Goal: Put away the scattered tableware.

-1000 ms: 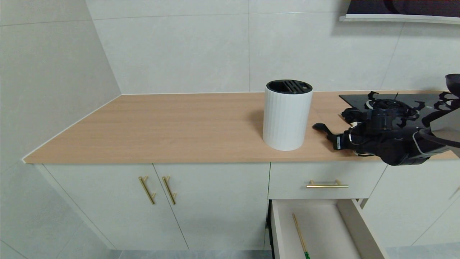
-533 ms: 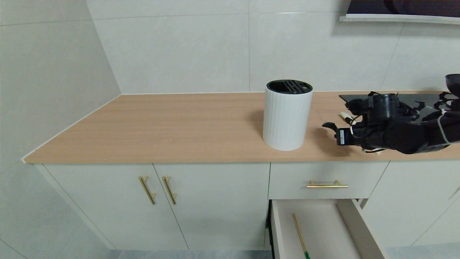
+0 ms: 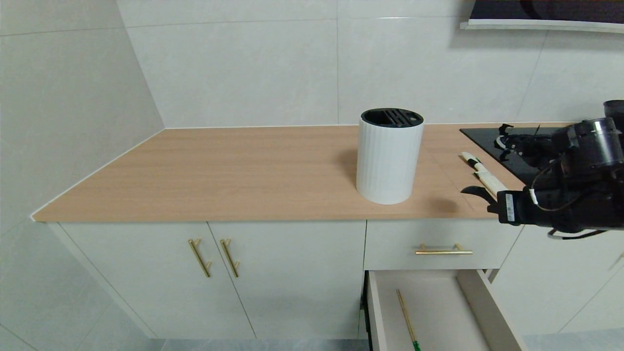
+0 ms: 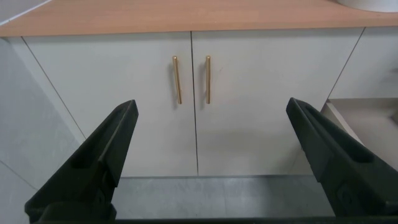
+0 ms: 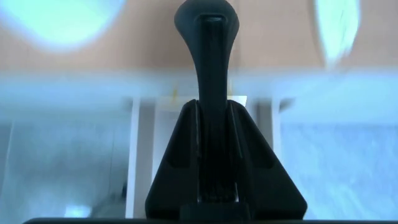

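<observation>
A white utensil with a dark end (image 3: 480, 173) lies on the wooden counter (image 3: 243, 170), between the white ribbed holder with a black slotted top (image 3: 390, 156) and the stove. My right gripper (image 3: 475, 191) hovers at the counter's front edge, just in front of the utensil and apart from it. In the right wrist view its fingers (image 5: 208, 74) are closed on a black object. A pair of chopsticks (image 3: 406, 317) lies in the open drawer (image 3: 470, 297) below. My left gripper (image 4: 211, 155) stands wide open low down, facing the cabinet doors.
A black stove (image 3: 526, 146) takes up the counter's right end. A shut drawer with a gold handle (image 3: 443, 251) sits above the open one. Two cabinet doors with gold handles (image 4: 191, 79) stand to the left. The counter left of the holder is bare.
My right arm has drawn back from beside the holder toward the counter's front edge and to the right, uncovering the white utensil. The holder and the chopsticks have stayed put.
</observation>
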Robot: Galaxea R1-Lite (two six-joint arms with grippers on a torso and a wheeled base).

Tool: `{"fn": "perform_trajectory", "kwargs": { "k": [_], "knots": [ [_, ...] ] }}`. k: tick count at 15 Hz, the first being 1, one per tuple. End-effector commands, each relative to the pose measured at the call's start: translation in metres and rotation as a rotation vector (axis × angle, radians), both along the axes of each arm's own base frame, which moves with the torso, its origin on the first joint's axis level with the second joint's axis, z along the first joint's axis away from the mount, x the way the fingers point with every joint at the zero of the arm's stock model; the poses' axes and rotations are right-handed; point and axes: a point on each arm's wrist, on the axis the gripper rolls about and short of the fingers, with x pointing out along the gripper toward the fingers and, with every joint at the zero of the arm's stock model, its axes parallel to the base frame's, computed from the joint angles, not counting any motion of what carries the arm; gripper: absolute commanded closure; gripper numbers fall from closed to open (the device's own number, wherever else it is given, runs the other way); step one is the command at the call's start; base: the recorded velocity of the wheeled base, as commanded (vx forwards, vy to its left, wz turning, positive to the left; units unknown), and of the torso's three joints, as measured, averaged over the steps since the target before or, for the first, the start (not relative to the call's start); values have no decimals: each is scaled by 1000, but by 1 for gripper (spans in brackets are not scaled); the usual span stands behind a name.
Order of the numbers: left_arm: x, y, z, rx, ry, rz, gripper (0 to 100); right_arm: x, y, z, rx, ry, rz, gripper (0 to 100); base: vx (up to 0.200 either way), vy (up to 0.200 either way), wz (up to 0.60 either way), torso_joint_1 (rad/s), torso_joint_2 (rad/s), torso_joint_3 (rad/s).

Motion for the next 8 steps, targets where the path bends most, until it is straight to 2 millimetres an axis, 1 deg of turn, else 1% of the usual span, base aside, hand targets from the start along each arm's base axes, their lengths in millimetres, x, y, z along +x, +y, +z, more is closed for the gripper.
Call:
{"fn": "perform_trajectory", "kwargs": {
  "k": [1,2,3,5,6,8],
  "knots": [
    [0,0,0,0,1,-1,0,-33,-2,5,8,-17,19,100,0,0,0,0,0,0],
    [0,0,0,0,1,-1,0,-34,-2,3,7,-13,19,100,0,0,0,0,0,0],
    [0,0,0,0,1,-1,0,-38,-2,-10,5,31,18,100,0,0,0,0,0,0],
    [0,0,0,0,1,-1,0,-36,-2,-17,1,46,18,100,0,0,0,0,0,0],
    [0,0,0,1,1,-1,0,-38,-2,-26,-6,75,17,100,0,0,0,0,0,0],
    [0,0,0,1,1,1,0,-39,-3,-32,-11,97,16,100,0,0,0,0,0,0]
  ]
}}
